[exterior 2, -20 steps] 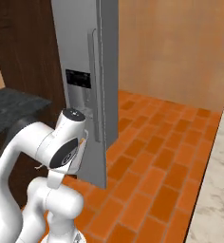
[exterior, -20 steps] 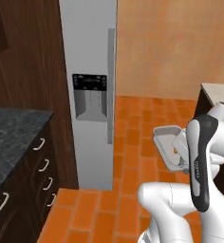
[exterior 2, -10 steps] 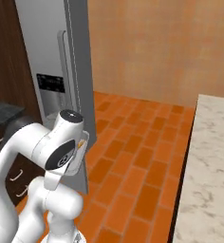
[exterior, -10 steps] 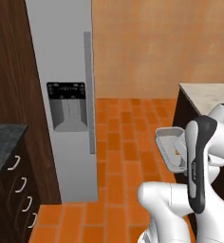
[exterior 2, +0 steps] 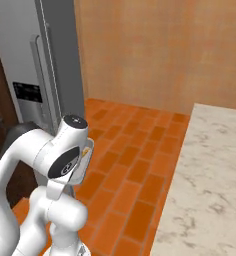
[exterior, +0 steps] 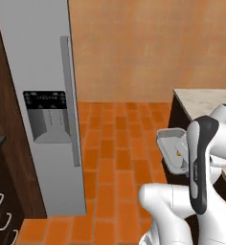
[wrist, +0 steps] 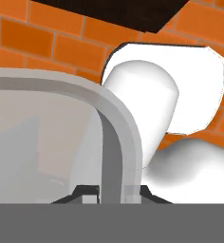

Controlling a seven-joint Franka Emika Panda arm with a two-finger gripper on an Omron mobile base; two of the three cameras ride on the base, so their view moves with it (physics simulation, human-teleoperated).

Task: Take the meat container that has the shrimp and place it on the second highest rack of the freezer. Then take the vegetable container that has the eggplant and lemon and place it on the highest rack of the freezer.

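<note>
Meat container [exterior: 171, 149] rim pinched in hand [wrist: 109, 192]

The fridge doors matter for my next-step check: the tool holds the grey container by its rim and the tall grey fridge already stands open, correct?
Correct. The tool does grip the grey container by its rim, and the tall grey fridge is open: the left base view shows its door front swung out, handle and dispenser panel facing out.

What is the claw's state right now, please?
Claw: closed on the rim of the grey meat container, carried in the air beside the arm.
</note>
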